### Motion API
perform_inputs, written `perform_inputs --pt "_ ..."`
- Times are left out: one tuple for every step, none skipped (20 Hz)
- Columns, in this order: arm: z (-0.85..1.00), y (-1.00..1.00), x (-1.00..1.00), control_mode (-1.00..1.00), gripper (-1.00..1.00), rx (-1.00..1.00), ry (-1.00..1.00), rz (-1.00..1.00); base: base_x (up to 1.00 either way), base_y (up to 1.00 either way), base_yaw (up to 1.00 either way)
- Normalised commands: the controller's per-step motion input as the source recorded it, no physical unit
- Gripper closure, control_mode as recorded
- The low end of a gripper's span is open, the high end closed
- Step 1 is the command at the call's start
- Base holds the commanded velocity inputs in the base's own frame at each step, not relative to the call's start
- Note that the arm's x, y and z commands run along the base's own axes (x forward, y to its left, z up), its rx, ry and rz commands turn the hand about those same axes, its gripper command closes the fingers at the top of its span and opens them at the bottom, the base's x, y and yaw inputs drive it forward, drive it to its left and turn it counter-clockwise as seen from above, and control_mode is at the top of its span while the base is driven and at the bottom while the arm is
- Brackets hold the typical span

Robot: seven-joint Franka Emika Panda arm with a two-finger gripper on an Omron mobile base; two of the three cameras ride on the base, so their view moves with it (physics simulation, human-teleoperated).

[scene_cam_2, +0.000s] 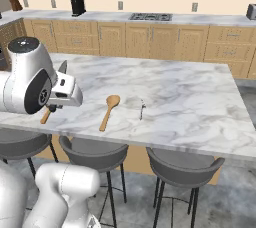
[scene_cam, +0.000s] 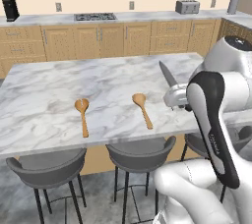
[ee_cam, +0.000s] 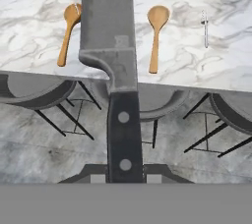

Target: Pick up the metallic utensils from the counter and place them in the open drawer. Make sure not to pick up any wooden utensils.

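Fingers point(ee_cam: 125, 179) clamp the black-handled knife point(ee_cam: 110, 36) above the marble surface point(ee_cam: 197, 66), where two wooden spoons point(ee_cam: 156, 36) and a fork point(ee_cam: 205, 29) lie.

We see a wooden spoon point(scene_cam_2: 109, 111) lying on the marble surface point(scene_cam_2: 190, 102) near its front edge, and a thin silver fork point(scene_cam_2: 142, 109) just to its right. A knife blade point(scene_cam_2: 62, 67) pokes up beside our white arm point(scene_cam_2: 30, 79). Grey stools point(scene_cam_2: 182, 169) stand below.

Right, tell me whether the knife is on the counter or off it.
Off it. The gripper is shut on the knife, its blade jutting forward over the counter.
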Motion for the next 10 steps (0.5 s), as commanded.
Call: perform_inputs --pt "0.48 -0.14 -0.39 -1.00 1.00 -0.01 0.00 0.00 0.00 0.00 0.00" --pt "0.31 -0.04 -0.37 -1.00 1.00 -0.02 0.00 0.00 0.00 0.00 0.00" --pt "0.17 0.00 -0.36 -1.00 1.00 -0.03 0.00 0.00 0.00 0.00 0.00" --pt "0.10 0.00 -0.35 -1.00 1.00 -0.03 0.00 0.00 0.00 0.00 0.00" --pt "0.00 0.00 -0.39 -1.00 1.00 -0.01 0.00 0.00 0.00 0.00 0.00" --pt "0.00 0.00 -0.39 -1.00 1.00 0.00 0.00 0.00 0.00 0.00 0.00" --pt "0.00 0.00 -0.35 -1.00 1.00 0.00 -0.01 0.00 0.00 0.00 0.00" --pt "0.00 0.00 -0.30 -1.00 1.00 0.00 -0.02 0.00 0.00 0.00 0.00" --pt "0.00 0.00 -0.05 -1.00 1.00 0.00 -0.01 0.01 0.00 0.00 0.00" --pt "0.00 0.00 0.00 -1.00 1.00 0.00 0.00 0.00 0.00 0.00 0.00"
